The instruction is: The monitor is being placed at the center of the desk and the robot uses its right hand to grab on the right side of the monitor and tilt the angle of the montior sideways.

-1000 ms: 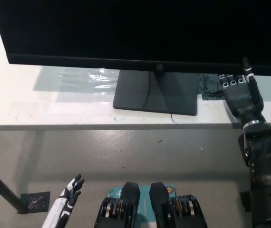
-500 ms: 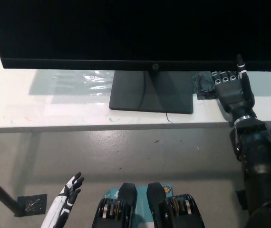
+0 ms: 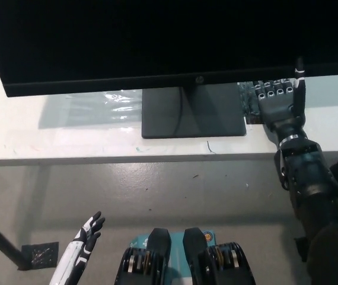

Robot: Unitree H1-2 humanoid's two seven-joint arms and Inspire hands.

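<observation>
— Rotated, look: the monitor (image 3: 157,35) has swung since a second ago. Its lower edge ran nearly level across the desk, and now it slopes, the left end lower in the head view and the right end higher. The stand base (image 3: 193,113) has twisted too.

— And the right hand (image 3: 280,101)?

— It has travelled with the screen, a little inward. It is at the monitor's bottom right edge, palm at the underside, with one finger (image 3: 299,83) standing up against the front of the bezel. The others are held open at the edge, so it is not a pinch on the lower right of the panel.

— So the tilt is happening?

— I'd judge it well under way. The monitor sits about mid-desk on the white desk (image 3: 15,136), base flat, and the whole unit appears to be turning sideways rather than leaning.

— Anything to worry about?

— The base may slide instead of pivoting if the push goes on; hard to judge.

— The other hand?

— The left hand (image 3: 89,231) hangs low at the left, below desk level over the floor (image 3: 157,190), fingers loosely spread, holding nothing.
</observation>
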